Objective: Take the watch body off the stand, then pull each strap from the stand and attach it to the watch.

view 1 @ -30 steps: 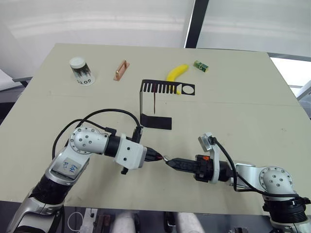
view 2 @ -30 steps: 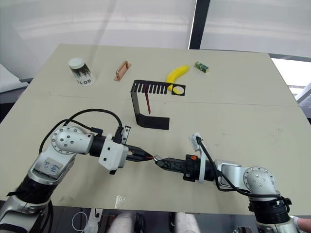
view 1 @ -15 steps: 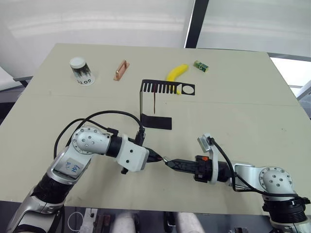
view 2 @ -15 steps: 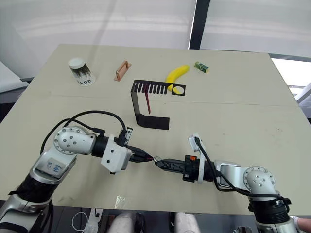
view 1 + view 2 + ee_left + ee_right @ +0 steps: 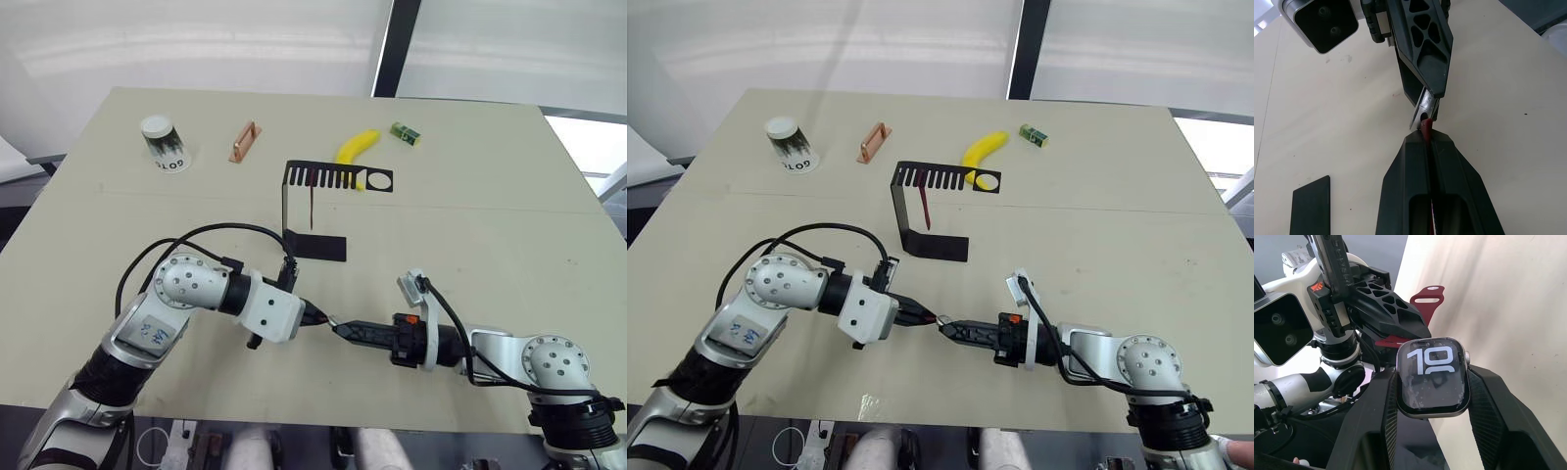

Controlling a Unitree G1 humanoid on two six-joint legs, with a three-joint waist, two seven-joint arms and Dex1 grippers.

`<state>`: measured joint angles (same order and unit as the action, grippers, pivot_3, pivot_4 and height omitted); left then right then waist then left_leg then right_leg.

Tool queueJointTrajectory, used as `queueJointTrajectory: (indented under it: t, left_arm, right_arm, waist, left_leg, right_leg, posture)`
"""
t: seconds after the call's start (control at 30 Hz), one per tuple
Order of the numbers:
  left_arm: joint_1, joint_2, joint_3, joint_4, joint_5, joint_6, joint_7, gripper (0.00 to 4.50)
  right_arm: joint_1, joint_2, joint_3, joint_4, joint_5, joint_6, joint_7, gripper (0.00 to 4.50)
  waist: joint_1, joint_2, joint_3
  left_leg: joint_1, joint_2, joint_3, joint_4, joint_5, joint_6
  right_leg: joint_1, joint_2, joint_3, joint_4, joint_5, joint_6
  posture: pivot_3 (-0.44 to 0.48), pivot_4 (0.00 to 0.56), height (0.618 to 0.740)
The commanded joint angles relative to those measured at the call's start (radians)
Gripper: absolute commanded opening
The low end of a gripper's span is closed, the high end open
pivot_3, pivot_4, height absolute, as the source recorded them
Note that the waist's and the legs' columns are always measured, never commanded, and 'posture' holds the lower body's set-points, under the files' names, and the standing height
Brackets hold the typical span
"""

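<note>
The table point(image 5: 509, 225) filled most of the frame, and both arms lay low across its lower half, reaching toward each other so their tips met just below the centre. The left gripper point(image 5: 315, 318) came in from the lower left, its fingers pressed together on one dark red strap point(image 5: 1425, 128), whose end poked from the tips against the edge of the watch body point(image 5: 1433, 376). The right gripper point(image 5: 342, 329) came in from the lower right with its fingers closed on either side of the watch body, screen showing "10" in the right wrist view.

The stand point(image 5: 315, 209) stood above the centre of the frame, foot flat on the table, well apart from the grippers. A second strap point(image 5: 310, 201) hung from its slotted top.

Along the upper part of the frame, from left to right, sat a paper cup point(image 5: 163, 143), a copper-coloured handle point(image 5: 245, 141), a banana point(image 5: 357, 147) just behind the stand's top, and a small green block point(image 5: 405, 133)
</note>
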<state>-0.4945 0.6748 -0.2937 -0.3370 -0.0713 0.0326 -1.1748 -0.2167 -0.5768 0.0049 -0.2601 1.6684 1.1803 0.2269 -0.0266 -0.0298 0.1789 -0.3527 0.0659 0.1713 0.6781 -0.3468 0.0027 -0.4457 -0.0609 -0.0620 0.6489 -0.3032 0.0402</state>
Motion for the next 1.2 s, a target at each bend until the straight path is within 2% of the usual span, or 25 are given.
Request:
queueJointTrajectory:
  t: [0.03,1.2]
  left_arm:
    - [-0.021,-0.036,-0.031,-0.036,-0.017,-0.016,0.005,0.00]
    - [-0.109,-0.132,-0.091,0.000,0.039,0.004,-0.028,0.00]
  right_arm:
    - [-0.018,0.022,0.028,-0.029,0.053,-0.002,-0.006,1.52]
    - [-0.047,0.039,0.060,-0.012,0.105,-0.006,-0.095,1.52]
  waist:
    - [0.000,0.000,0.000]
    - [0.000,0.000,0.000]
  left_leg:
    - [0.000,0.000,0.000,0.000,0.000,0.000]
    - [0.000,0.000,0.000,0.002,-0.001,0.001]
  right_leg:
    - [0.000,0.000,0.000,0.000,0.000,0.000]
    - [0.000,0.000,0.000,0.002,0.000,0.000]
  posture:
    - [0.000,0.150,0.729]
    - [0.000,0.150,0.729]
